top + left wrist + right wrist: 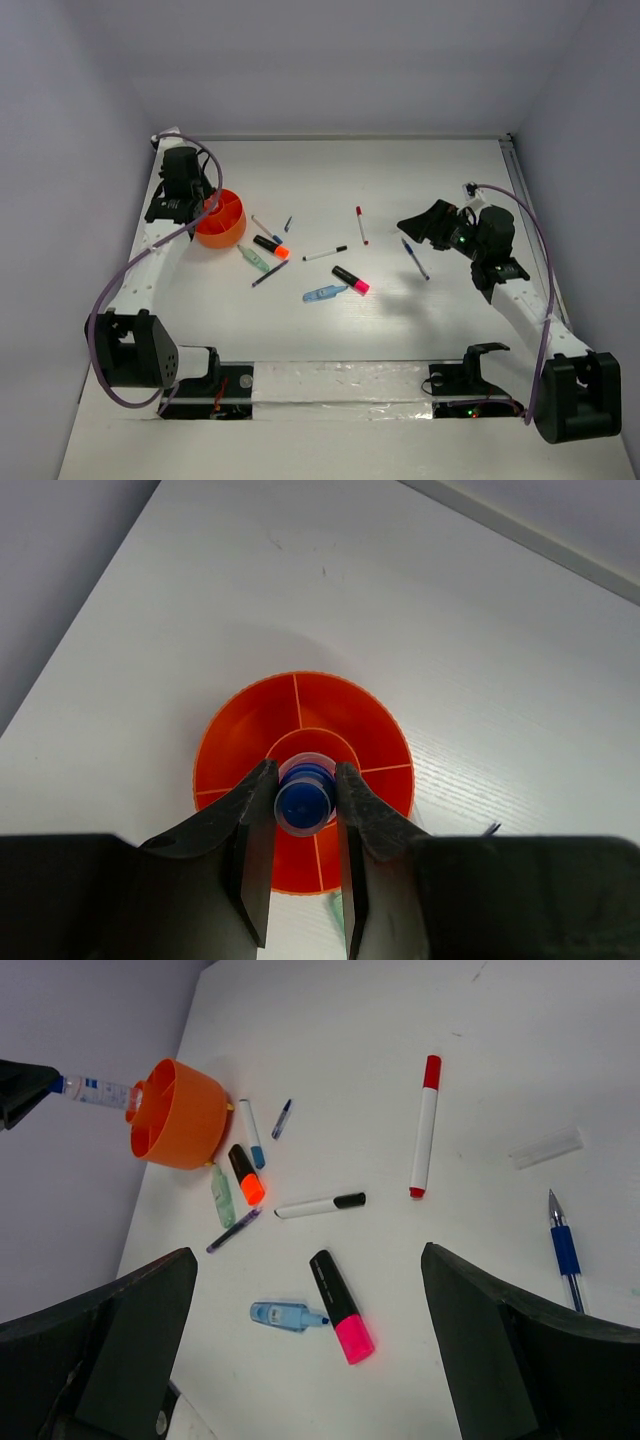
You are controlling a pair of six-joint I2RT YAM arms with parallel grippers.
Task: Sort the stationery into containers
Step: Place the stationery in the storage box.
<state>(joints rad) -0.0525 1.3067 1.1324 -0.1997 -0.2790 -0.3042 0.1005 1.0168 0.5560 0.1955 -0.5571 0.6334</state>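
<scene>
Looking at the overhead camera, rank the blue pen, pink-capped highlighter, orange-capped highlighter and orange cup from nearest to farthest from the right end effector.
1. Blue pen, just below the right end effector.
2. Pink-capped highlighter, mid-table.
3. Orange-capped highlighter, left of centre.
4. Orange cup, far left.

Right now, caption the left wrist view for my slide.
Left gripper shut on a blue-capped pen, seen end-on, aimed at the centre of the divided orange cup on the white table.
</scene>
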